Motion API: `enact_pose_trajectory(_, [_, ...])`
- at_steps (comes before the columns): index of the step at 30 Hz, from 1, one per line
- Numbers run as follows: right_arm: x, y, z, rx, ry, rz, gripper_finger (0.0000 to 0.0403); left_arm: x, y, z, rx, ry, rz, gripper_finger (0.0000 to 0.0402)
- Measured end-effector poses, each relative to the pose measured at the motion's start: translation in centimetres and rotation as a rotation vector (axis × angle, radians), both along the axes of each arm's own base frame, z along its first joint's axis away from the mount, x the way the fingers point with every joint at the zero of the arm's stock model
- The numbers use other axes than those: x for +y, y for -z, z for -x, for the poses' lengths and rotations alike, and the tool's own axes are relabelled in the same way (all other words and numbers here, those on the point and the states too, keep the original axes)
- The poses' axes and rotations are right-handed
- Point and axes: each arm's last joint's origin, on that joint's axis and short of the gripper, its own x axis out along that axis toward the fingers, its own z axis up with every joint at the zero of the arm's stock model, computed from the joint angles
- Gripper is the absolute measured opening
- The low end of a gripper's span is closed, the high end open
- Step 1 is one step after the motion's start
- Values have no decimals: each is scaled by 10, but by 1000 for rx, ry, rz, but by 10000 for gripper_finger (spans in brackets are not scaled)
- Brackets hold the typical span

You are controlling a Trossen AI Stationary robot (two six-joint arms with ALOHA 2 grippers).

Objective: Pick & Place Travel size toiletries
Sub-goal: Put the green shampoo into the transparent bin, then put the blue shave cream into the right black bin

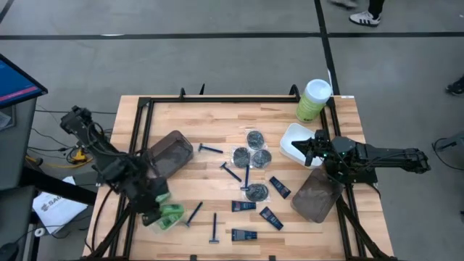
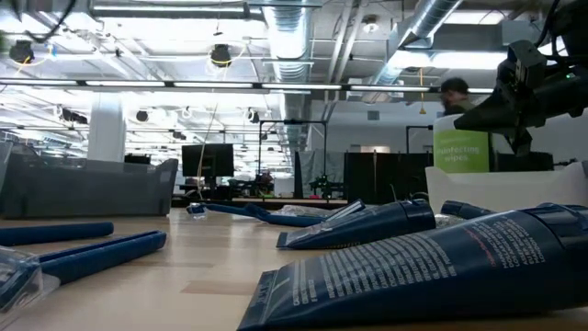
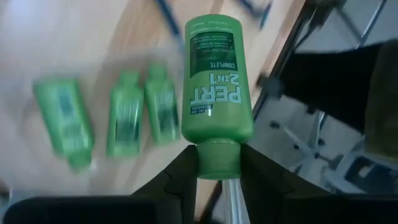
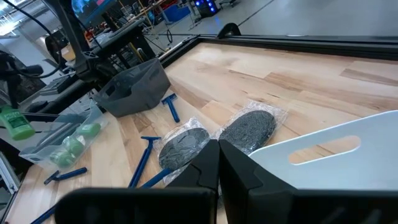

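My left gripper point(image 3: 217, 155) is at the table's near left, shut on a bright green mini bottle point(image 3: 214, 81) above three more green bottles point(image 3: 124, 115); these lie in what looks like a clear tub point(image 4: 43, 149). My right gripper point(image 4: 217, 158) hovers shut over the white tub's rim point(image 1: 293, 138) at the table's right and touches nothing. Blue-handled razors point(image 1: 212, 149), dark round pads in clear wrap and dark-blue tubes point(image 1: 244, 206) lie flat on the wood in the middle. My left gripper pinches the green bottle by its screw cap point(image 3: 217, 167) between the two fingers point(image 3: 180, 174). The fingers slant down from above, and the bottle's body runs on beyond their tips. It is lifted clear of the table and of the other bottles.
A smoky tub point(image 1: 170, 152) stands beside the left arm, another point(image 1: 315, 196) under the right arm. The tall pale-green canister point(image 1: 314, 98) stands at the far right corner. A black frame point(image 1: 217, 99) edges the table. Tubes point(image 2: 441, 267) and razors point(image 2: 92, 253) crowd the near edge.
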Motion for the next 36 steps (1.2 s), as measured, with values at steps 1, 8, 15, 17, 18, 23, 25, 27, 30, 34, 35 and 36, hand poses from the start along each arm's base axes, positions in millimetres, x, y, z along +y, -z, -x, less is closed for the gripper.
enact_pose_trajectory(1, [0, 0, 0, 0, 0, 0, 0, -2, 1, 4, 22, 2, 0, 89])
enact_pose_trajectory(8, [0, 0, 0, 0, 0, 0, 0, -11, 14, 16, 163, -1, -108, 90])
enact_pose_trajectory(15, [0, 0, 0, 1, 0, 0, 0, -17, 41, 9, 271, -27, -205, 90])
enact_pose_trajectory(17, [0, 0, 0, 0, 0, 0, 0, -18, 51, 9, 313, -28, -227, 90])
enact_pose_trajectory(18, [0, 0, 0, 0, 0, 0, 0, -18, 55, 8, 326, -29, -239, 90])
enact_pose_trajectory(23, [0, 0, 0, 0, 0, 0, 0, -20, 70, 7, 361, -38, -281, 95])
enact_pose_trajectory(25, [0, 0, 0, 1, 0, 0, 0, -20, 72, 7, 367, -41, -289, 105])
enact_pose_trajectory(27, [0, 0, 0, 0, 0, 0, 0, -20, 73, 6, 354, -47, -297, 120])
enact_pose_trajectory(30, [0, 0, 0, 0, 0, 0, 0, -20, 73, 6, 344, -54, -302, 148])
enact_pose_trajectory(34, [0, 0, 0, 0, 1, 0, 0, -20, 73, 5, 339, -55, -296, 193])
enact_pose_trajectory(35, [0, 0, 0, 0, 0, 0, 0, -20, 73, 5, 342, -57, -293, 205])
enact_pose_trajectory(36, [0, 0, 0, 0, 0, 0, 0, -20, 73, 4, 348, -60, -286, 216])
